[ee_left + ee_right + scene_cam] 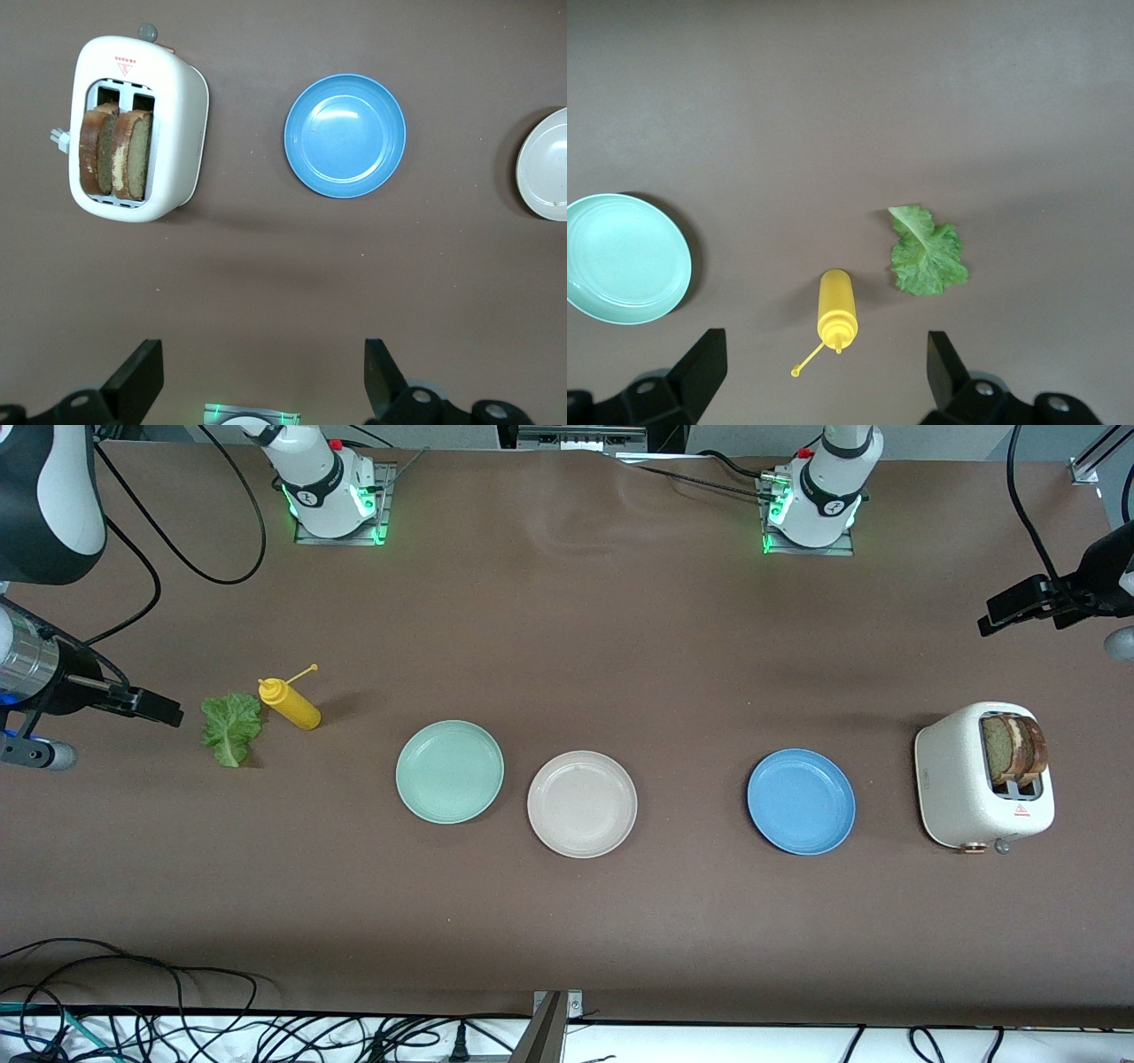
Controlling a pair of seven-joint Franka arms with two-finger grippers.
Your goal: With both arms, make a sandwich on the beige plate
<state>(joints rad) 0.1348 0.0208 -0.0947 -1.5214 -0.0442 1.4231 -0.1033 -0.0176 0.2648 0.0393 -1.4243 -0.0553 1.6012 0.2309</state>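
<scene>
Two slices of brown-crusted toast (pixel 1016 748) (pixel 115 152) stand upright in the slots of a white toaster (pixel 961 779) (pixel 177 115) at the left arm's end of the table. A green lettuce leaf (pixel 232 726) (pixel 926 257) lies flat at the right arm's end. The beige plate (pixel 582 803) (pixel 547 168) sits empty near the middle. My left gripper (pixel 1005 613) (pixel 263 381) hangs open over bare table near the toaster. My right gripper (pixel 155 707) (pixel 824 376) hangs open over the table beside the lettuce. Neither holds anything.
A yellow squeeze bottle (pixel 291 703) (pixel 837 310) lies on its side next to the lettuce, its cap strap sticking out. A mint green plate (pixel 449 771) (pixel 625 258) sits just apart from the beige plate. A blue plate (pixel 801 801) (pixel 345 135) sits between the beige plate and the toaster.
</scene>
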